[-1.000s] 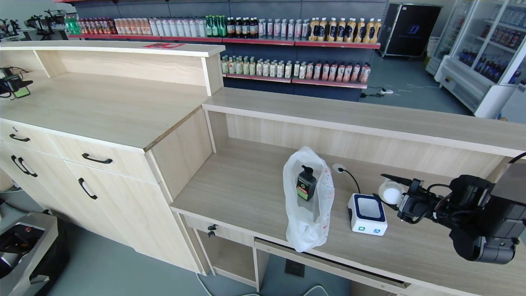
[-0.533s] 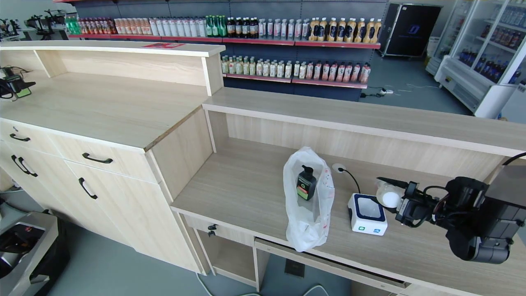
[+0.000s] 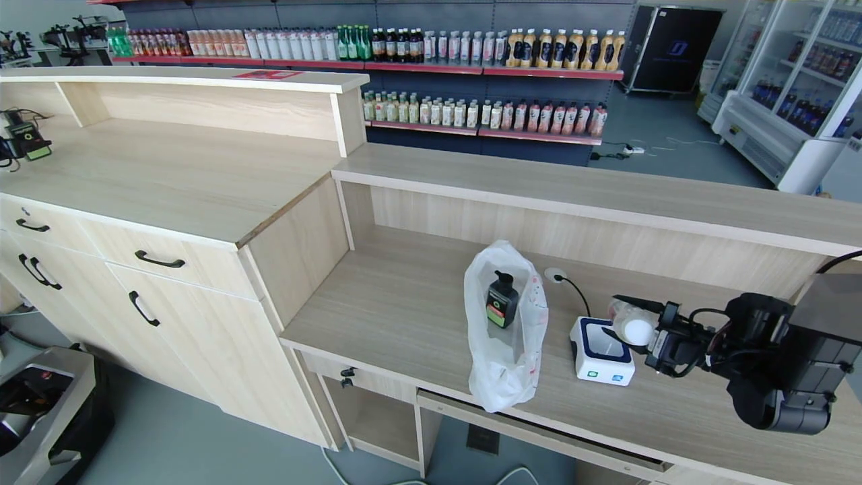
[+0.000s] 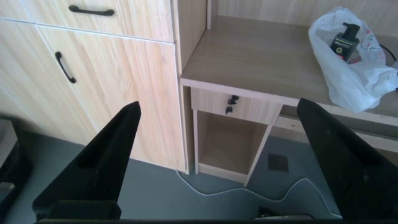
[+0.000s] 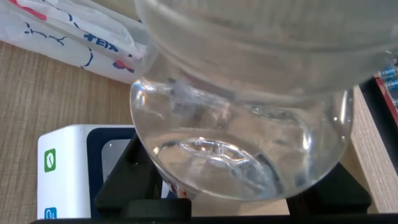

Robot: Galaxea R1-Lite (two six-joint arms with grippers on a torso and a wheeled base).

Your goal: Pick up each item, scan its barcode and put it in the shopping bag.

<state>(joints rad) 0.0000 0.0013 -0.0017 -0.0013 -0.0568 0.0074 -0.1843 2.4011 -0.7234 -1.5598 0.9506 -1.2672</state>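
While the right jaws stay clenched on the clear bottle (image 3: 630,325), the right arm has carried that bottle leftward over the past second. It was held apart from the scanner (image 3: 601,350), off its right side, and it now hangs at the scanner's right edge, raised off the surface (image 3: 404,316). The right wrist view confirms this position: the bottle's transparent base sits between the jaws, with part of the scanner's dark window below and beyond it. The shopping bag (image 3: 505,364) has not moved. It stands open just to the left of the scanner and already contains a dark pump bottle (image 3: 502,301). The left jaws are released and spread wide, high and well to the left of the bag, and take no part in the current step. The shift indicates that the scan step is under way and that one item has already been bagged. Whether the barcode faces the window cannot be determined, because no label is visible on the bottle. The bottle probably needs a little more leftward travel to centre over the window before it goes on to the bag opening.
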